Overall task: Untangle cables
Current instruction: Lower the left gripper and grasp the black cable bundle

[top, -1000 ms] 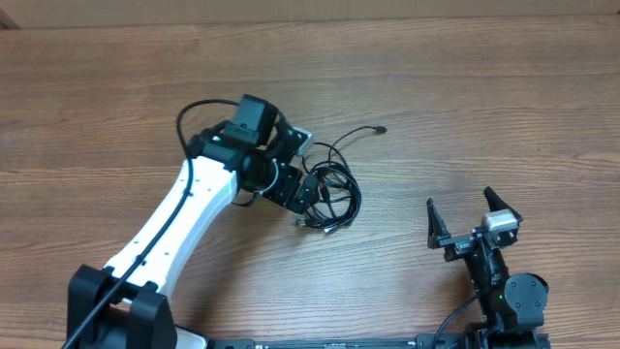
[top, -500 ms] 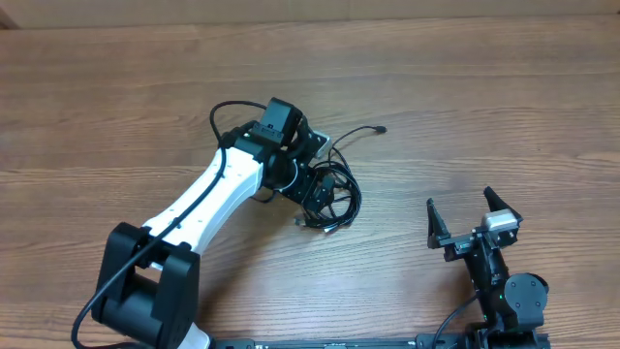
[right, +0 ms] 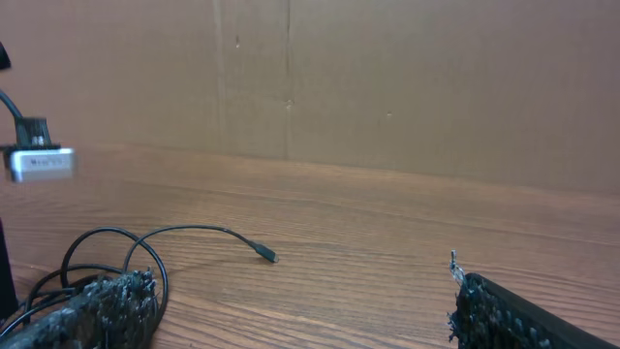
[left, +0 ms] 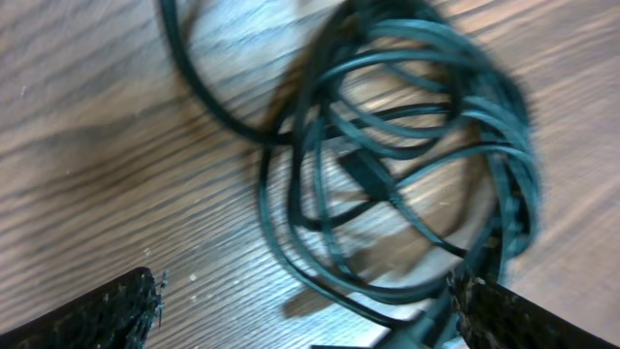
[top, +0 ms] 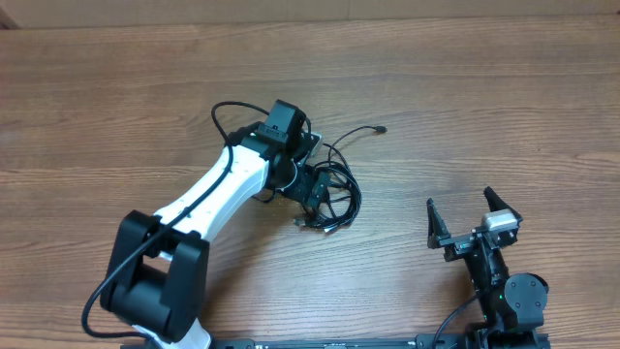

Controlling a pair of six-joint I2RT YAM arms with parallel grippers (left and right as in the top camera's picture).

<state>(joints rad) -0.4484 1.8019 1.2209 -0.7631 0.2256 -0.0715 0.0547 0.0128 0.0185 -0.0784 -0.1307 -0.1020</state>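
Note:
The cables (top: 341,190) lie in one tangled black bundle near the table's middle, and one loose end with a small plug (top: 383,129) trails up and to the right. My left gripper (top: 316,199) hovers at the bundle's left edge, open. In the left wrist view the coiled cables (left: 407,165) fill the frame just ahead of the open left gripper (left: 305,305), and nothing is held. My right gripper (top: 472,215) stands open well right of the tangle. In the right wrist view the open right gripper (right: 300,305) frames bare wood, with a cable end (right: 266,255) lying beyond it.
A wooden table (top: 504,87) stretches all around. A brown cardboard wall (right: 387,78) rises at its far edge. The left arm's white link (top: 203,199) slants from the lower left up to the tangle. The right arm's base (top: 509,301) sits at the near edge.
The left arm has lowered its gripper over the tangle's left edge. The cables and the right arm have not moved.

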